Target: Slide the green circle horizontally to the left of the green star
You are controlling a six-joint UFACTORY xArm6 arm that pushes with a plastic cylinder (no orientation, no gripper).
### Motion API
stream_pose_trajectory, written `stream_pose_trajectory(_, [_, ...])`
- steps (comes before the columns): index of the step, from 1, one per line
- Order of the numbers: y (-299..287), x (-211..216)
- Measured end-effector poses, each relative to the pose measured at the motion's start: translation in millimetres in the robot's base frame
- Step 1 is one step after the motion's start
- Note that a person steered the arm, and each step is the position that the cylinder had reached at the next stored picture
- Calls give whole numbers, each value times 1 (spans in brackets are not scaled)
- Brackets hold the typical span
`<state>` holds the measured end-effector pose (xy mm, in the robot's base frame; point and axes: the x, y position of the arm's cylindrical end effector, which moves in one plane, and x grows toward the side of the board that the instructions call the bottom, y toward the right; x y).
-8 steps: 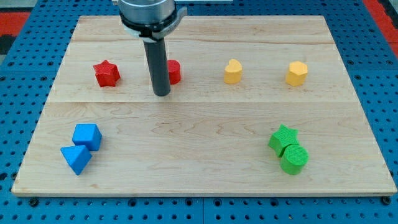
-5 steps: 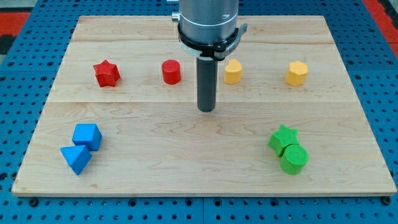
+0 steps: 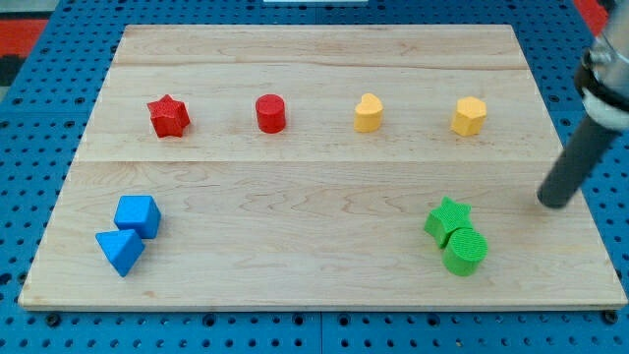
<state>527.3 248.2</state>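
The green circle (image 3: 465,251) lies near the board's bottom right, touching the green star (image 3: 447,218), which sits just above and to its left. My tip (image 3: 555,203) is at the view's right edge of the board, to the right of both green blocks and slightly above them, apart from them.
A red star (image 3: 168,116), a red circle (image 3: 270,113), a yellow heart (image 3: 368,113) and a yellow hexagon (image 3: 469,116) stand in a row across the upper board. A blue cube (image 3: 137,214) and a blue triangle (image 3: 120,251) sit at the bottom left. The wooden board (image 3: 314,285) rests on blue pegboard.
My tip has swept from beside the red circle across the middle of the board to its right edge. No block has moved.
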Motion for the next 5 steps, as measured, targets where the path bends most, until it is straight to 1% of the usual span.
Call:
stream_pose_trajectory(1, [-66,22])
stream_pose_trajectory(2, [-87,51])
stream_pose_trajectory(3, [-109,63])
stream_pose_trajectory(4, [-178,44])
stream_pose_trajectory(5, [-219,29])
